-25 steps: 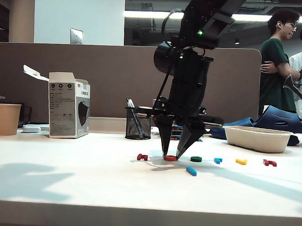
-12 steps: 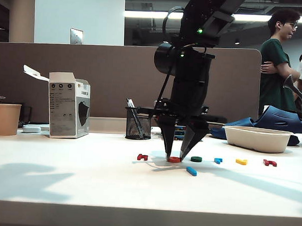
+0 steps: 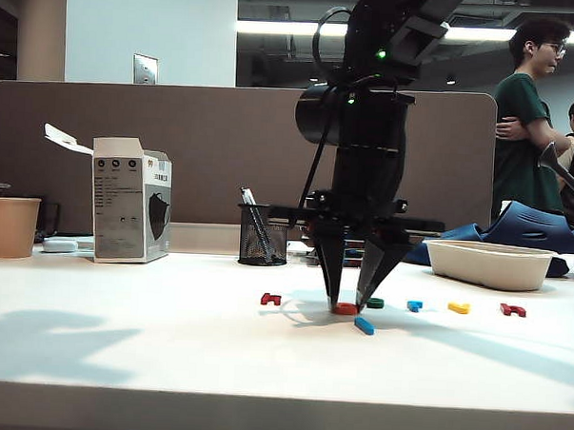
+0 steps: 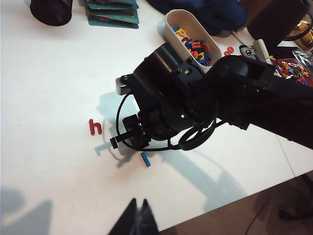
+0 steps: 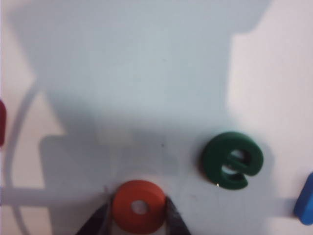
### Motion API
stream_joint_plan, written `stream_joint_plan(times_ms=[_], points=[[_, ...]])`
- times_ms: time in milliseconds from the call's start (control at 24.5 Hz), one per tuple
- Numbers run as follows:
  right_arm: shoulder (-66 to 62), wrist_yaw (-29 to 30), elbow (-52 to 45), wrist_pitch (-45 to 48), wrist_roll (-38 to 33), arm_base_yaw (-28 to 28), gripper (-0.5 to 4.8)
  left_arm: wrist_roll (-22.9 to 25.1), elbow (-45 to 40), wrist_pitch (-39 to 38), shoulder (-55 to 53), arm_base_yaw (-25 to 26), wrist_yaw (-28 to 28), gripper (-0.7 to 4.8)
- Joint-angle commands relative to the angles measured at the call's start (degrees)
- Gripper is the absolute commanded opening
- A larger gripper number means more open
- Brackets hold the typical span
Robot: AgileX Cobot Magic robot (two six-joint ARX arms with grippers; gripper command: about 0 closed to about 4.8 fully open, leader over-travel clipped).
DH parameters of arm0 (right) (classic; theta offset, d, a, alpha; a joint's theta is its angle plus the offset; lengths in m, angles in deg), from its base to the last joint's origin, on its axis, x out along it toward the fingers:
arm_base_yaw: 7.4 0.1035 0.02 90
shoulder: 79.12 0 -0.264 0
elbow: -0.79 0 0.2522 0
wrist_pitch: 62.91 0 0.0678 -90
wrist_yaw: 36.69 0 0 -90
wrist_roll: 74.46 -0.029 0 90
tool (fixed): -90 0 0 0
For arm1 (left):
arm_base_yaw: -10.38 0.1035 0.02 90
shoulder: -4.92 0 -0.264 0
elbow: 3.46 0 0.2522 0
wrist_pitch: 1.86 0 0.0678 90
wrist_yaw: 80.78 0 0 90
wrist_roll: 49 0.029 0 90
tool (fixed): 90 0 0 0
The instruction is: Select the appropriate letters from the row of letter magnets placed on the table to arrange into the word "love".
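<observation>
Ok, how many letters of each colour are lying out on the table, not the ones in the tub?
Red letters: 3
Blue letters: 2
Orange ring: 1, in the right pincer
Green letter: 1
Yellow letter: 1
Total: 8
Left pincer hovers apart, shut.

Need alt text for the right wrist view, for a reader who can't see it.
The right end effector has its fingers on either side of the orange ring, which lies flat on the white table. A dark green e lies apart from it.
</observation>
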Motion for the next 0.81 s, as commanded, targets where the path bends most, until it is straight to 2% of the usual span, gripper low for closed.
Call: stream_joint_plan(times_ms=[41,285,815], points=[[-1.4,-1.2,-1.1,-4.6,-0.2,0.1,1.35,0.2,0.2,0.5,0.2,-0.1,-0.2,-0.05],[-1.4,-6.2,-1.1,-6.8,-0.2,0.0,1.35,0.2,0.2,0.5,0.2,-0.1,-0.2,-0.05],[-1.4,-6.5,-1.2,-12.2,-0.2,-2.0,1.35,0.2,0.2,0.5,0.2,-0.1,-0.2,-0.05]])
